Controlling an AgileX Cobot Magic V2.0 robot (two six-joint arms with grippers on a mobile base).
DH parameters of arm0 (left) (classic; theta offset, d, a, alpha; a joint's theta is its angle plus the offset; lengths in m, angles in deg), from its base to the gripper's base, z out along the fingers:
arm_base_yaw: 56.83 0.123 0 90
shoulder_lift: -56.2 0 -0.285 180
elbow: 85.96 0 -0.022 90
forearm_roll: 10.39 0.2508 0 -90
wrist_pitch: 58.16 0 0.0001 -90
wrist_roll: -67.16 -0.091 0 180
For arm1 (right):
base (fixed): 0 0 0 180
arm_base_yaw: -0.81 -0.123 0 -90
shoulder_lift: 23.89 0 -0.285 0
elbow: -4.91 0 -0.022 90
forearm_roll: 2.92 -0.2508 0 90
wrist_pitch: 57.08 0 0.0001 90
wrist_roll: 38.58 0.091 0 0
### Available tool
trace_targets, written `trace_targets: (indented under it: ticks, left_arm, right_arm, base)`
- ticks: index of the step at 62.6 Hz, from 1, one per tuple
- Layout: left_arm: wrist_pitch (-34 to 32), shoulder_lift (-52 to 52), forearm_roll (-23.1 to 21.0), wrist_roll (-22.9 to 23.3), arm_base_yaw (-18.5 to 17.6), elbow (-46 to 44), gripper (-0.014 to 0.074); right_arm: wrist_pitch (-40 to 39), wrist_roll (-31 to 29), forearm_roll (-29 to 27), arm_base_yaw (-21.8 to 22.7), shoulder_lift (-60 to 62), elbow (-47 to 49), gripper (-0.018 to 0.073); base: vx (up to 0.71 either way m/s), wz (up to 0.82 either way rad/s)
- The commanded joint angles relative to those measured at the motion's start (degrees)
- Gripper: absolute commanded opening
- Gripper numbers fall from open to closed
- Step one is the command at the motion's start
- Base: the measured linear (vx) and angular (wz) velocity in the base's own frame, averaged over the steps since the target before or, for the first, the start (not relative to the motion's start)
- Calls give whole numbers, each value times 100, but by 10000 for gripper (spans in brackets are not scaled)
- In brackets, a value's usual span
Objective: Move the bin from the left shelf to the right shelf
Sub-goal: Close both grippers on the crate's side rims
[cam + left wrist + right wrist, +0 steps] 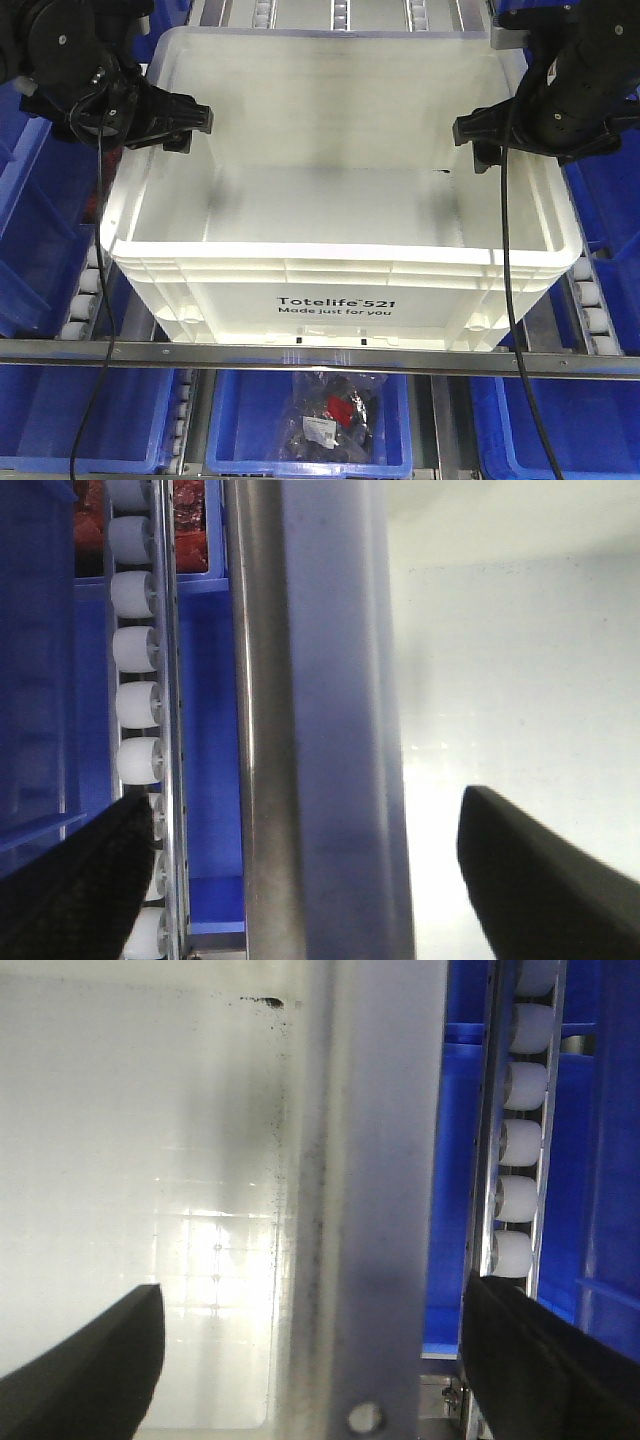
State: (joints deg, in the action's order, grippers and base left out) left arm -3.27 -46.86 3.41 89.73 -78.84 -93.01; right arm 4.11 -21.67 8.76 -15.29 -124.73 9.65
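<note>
Bin sits on the shelf rollers, with blue bins beside it. Left claw and right claw each hang spread wide over a side wall, one finger inside, one outside, not squeezing yet. If one grabs too little rim, the bin could slip, tip, or bump a blue bin.

Left gripper and right gripper face each other (arms angled in from the sides), fingers spread apart.
</note>
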Motion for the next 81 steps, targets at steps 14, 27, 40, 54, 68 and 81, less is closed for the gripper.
trace_targets:
  ticks: [14, 27, 40, 54, 68, 81]
  left_arm:
    - [-221, 244, -224, -138, 10, -200, 575]
    - [-159, 244, -222, -138, 10, -200, 557]
    - [-140, 244, -222, -138, 10, -200, 424]
    - [-116, 244, -222, -138, 10, -200, 227]
    - [-116, 244, -222, -138, 10, -200, 104]
    - [-116, 244, -217, -138, 10, -200, 72]
  right_arm:
    - [-139, 85, 44, 33, 212, 190, 466]
    - [-139, 85, 44, 33, 212, 190, 353]
    - [-139, 85, 44, 33, 212, 190, 253]
    - [-139, 64, 44, 33, 212, 190, 185]
    - [-139, 59, 44, 33, 212, 190, 148]
    - [-139, 59, 50, 33, 212, 190, 85]
  base:
    - [0, 0]
    - [0, 0]
    - [0, 0]
    - [0, 0]
    - [0, 0]
    - [0, 0]
